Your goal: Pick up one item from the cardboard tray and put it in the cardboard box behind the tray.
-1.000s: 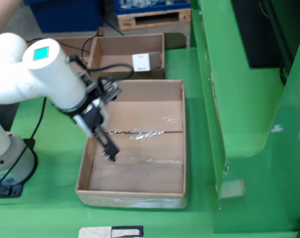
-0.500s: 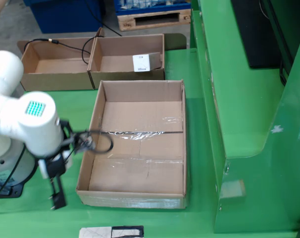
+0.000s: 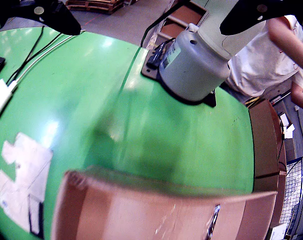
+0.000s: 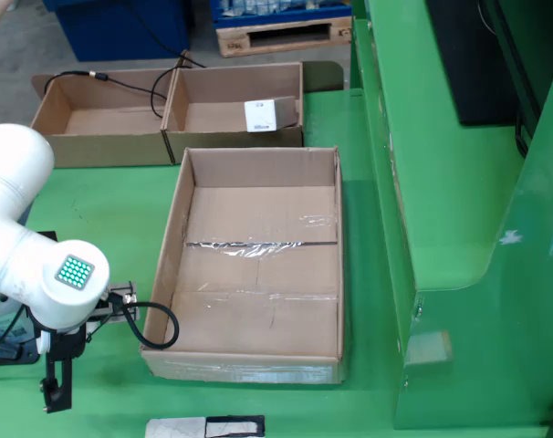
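Observation:
In the view from above, the large cardboard tray (image 4: 172, 274) holds only strips of clear tape; I see no item in it. Behind it stand two cardboard boxes: the left one (image 4: 53, 151) has a cable draped in, and the right one (image 4: 231, 137) holds a small white packet (image 4: 260, 115). My gripper (image 4: 56, 394) hangs outside the tray, off its front-left corner, low over the green table. In the view that rides on the gripper, the gripper (image 3: 151, 31) has its two dark fingers (image 3: 56, 15) spread wide with nothing between them. The tray's wall (image 3: 156, 210) fills the bottom.
The arm's white base (image 3: 196, 65) stands on the green table (image 4: 94, 210), with cables (image 4: 158, 324) around it. A white paper patch (image 4: 203, 427) lies in front of the tray. A raised green ledge (image 4: 441, 228) runs along the right. A person (image 3: 271, 55) stands behind the base.
The arm has swung out of the tray, over its left wall, and toward the front. The gripper now hangs outside by the front-left corner, holding nothing.

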